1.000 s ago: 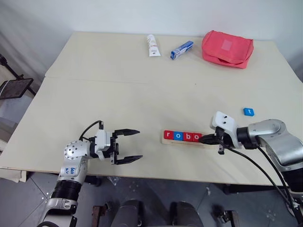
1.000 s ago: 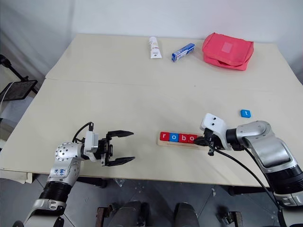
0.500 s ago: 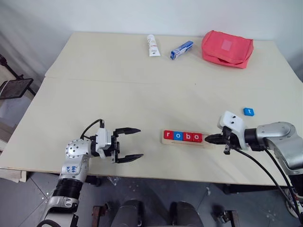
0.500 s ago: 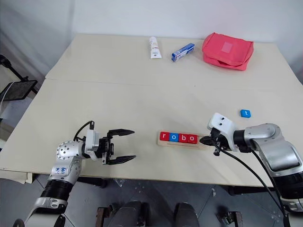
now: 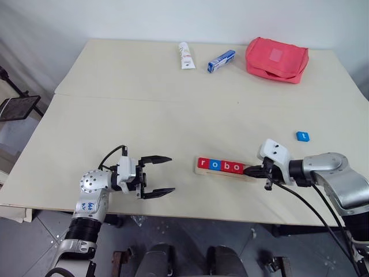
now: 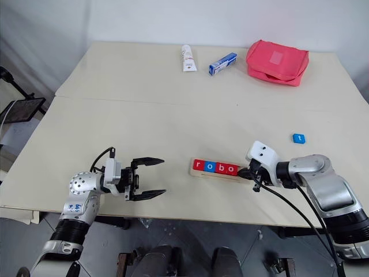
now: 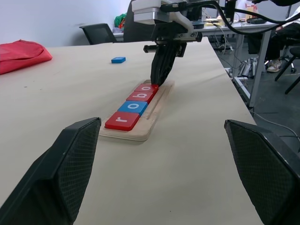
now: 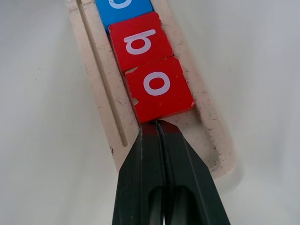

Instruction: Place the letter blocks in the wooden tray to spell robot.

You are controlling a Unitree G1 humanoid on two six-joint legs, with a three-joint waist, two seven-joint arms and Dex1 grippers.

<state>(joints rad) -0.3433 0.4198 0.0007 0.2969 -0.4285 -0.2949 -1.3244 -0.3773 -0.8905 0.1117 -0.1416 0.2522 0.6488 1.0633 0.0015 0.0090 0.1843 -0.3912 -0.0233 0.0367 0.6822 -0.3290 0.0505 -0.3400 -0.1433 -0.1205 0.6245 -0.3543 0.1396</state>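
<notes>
The right gripper (image 8: 157,124), fingers closed, touched the last red "o" block (image 8: 159,88) in the wooden tray (image 5: 203,171) (left gripper (image 5: 159,176) open, well left).

The left hand (image 5: 163,175) hangs low at the left, its forearm coming up from below, the wrist bent so the two black fingers (image 5: 155,158) point right, spread wide apart. The right arm reaches in from the right, its hand (image 5: 248,171) angled down leftward, fingers pressed together.
</notes>
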